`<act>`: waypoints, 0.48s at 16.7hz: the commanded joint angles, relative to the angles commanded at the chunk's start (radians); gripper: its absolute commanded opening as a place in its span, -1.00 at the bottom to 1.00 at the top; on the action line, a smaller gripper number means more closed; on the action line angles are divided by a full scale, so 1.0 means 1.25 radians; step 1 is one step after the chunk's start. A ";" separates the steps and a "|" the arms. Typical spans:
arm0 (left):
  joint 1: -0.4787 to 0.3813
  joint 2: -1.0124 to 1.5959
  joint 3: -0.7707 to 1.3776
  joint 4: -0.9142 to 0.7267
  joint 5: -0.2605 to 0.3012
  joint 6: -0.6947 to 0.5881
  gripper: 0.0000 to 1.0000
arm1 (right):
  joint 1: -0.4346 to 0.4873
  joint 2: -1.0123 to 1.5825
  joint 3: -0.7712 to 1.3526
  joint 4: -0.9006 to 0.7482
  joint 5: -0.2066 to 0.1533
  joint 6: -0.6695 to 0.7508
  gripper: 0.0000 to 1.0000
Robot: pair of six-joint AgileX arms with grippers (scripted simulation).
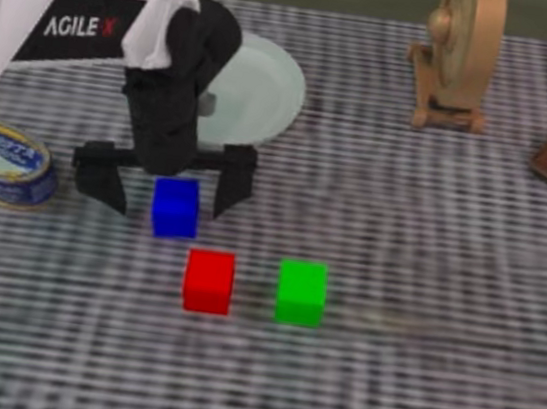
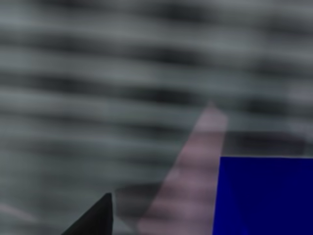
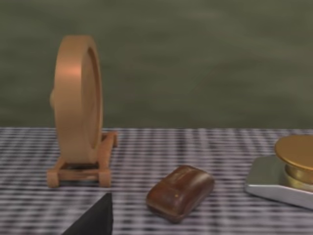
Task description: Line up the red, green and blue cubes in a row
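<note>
Wooden wheel on a stand (image 3: 78, 110), brown block (image 3: 180, 192) beside it, brass-topped metal object (image 3: 286, 178) nearby

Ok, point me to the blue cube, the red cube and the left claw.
blue cube (image 1: 175, 207), top view, on its top face.
red cube (image 1: 208, 280), top view, on its top face.
left claw (image 1: 163, 182), top view, midway between its two spread fingertips, just above the blue cube.
</note>
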 joint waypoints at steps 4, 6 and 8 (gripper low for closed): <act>0.000 0.004 -0.008 0.010 0.000 0.000 1.00 | 0.000 0.000 0.000 0.000 0.000 0.000 1.00; 0.000 0.004 -0.008 0.010 0.000 0.000 0.85 | 0.000 0.000 0.000 0.000 0.000 0.000 1.00; 0.000 0.004 -0.008 0.010 0.000 0.000 0.55 | 0.000 0.000 0.000 0.000 0.000 0.000 1.00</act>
